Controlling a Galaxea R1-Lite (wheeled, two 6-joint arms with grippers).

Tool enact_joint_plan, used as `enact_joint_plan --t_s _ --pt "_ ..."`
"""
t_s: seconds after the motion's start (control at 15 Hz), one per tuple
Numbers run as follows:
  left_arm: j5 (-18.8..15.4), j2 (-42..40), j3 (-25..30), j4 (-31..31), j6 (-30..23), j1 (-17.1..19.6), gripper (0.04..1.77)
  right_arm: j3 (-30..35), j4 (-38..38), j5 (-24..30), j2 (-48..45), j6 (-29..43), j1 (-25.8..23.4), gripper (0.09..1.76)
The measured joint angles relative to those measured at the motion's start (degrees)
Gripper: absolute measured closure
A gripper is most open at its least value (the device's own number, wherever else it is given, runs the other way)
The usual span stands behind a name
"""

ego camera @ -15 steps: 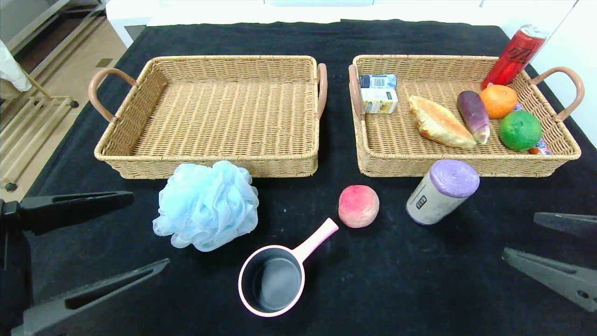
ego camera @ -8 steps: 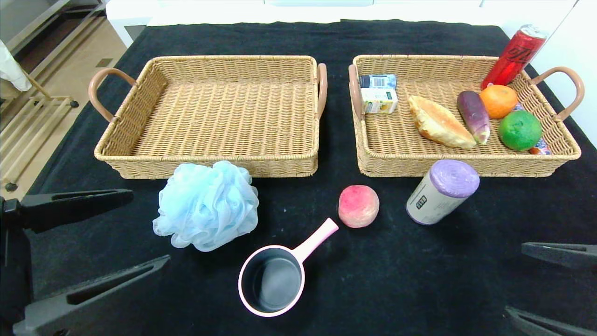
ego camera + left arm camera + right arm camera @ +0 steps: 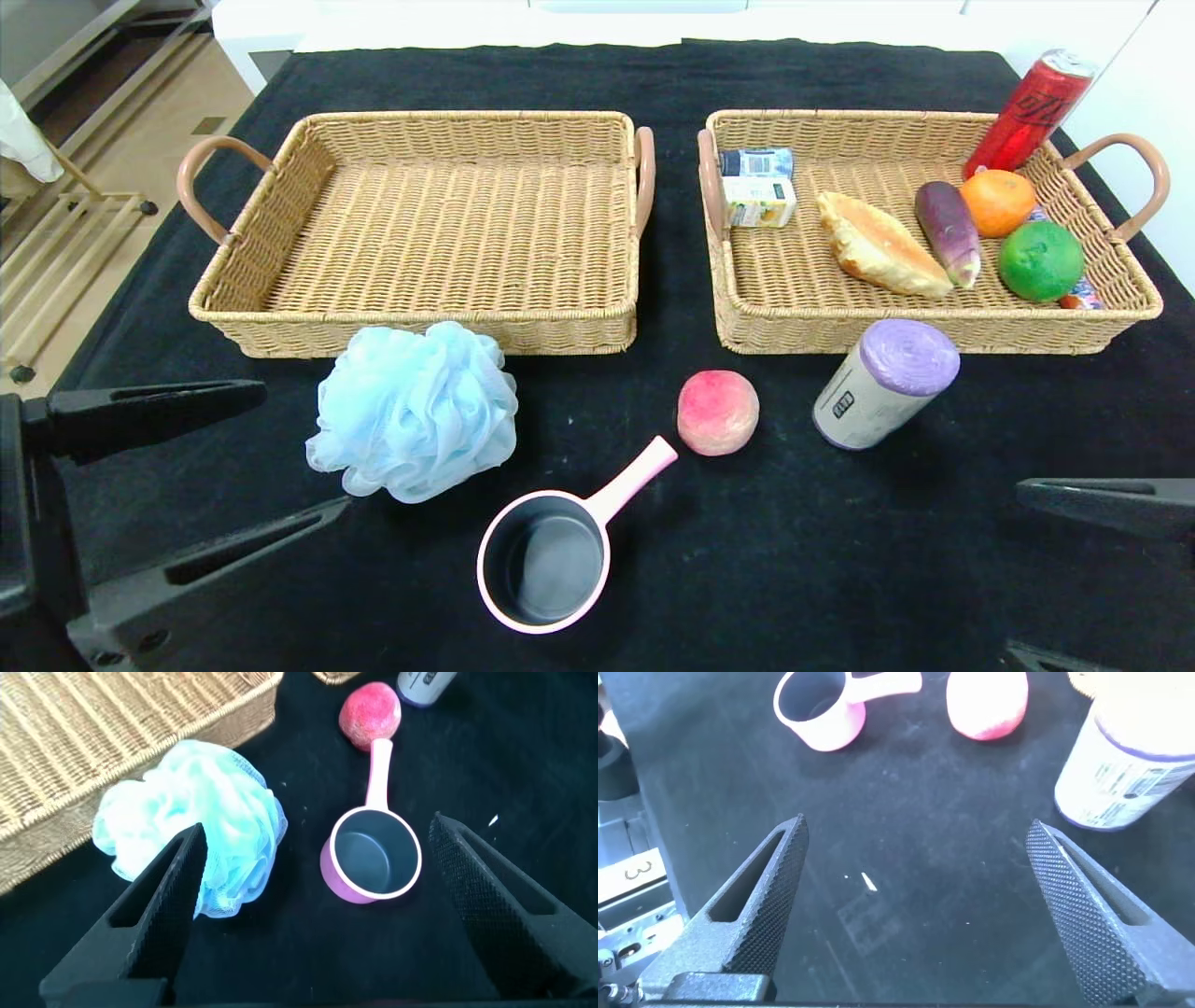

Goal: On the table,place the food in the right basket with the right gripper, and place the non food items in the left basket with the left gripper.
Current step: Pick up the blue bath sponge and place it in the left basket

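A: What is cut off in the head view?

B: The right hand (image 3: 1102, 569): only 1 finger shows whole, the other is a sliver at the bottom edge. The left hand (image 3: 280, 457) loses its body past the corner.

A: Anything hidden in the right basket (image 3: 934, 331)?

B: A small packet (image 3: 1078, 294) sits mostly behind the lime (image 3: 1040, 260); its print is too small to read. The labels on the 2 cartons (image 3: 758, 187) are also illegible.

A: And the wrist views?

B: In the left wrist view the roll (image 3: 425, 683) is clipped to a corner. In the right wrist view its purple end is washed out and partly out of frame, and the peach (image 3: 987, 705) and the pan (image 3: 822, 709) are cut by the edge.
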Motion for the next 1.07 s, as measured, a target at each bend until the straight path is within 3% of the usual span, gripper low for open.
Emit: enact_joint_plan --t_s 0.27,0.4,0.8,1.07 --pt "0.8 1.3 0.2 -0.1 -0.1 0.0 0.09 2.2 -0.1 -0.3 0.0 0.5 -0.4 0.15" --pt "2.9 1.9 -0.1 -0.2 -0.1 0.1 0.09 2.7 -0.3 -0.4 -0.4 1.0 -0.5 0.15" --pt "15.4 6.5 -4.7 0.9 -2.3 0.0 0.09 3.4 -4.5 -0.5 -1.4 4.8 -0.5 0.15" --pt "22.0 12.9 -13.5 9.7 -11.7 0.1 0.09 3.4 -4.6 -0.5 -1.8 4.8 -0.5 0.14"
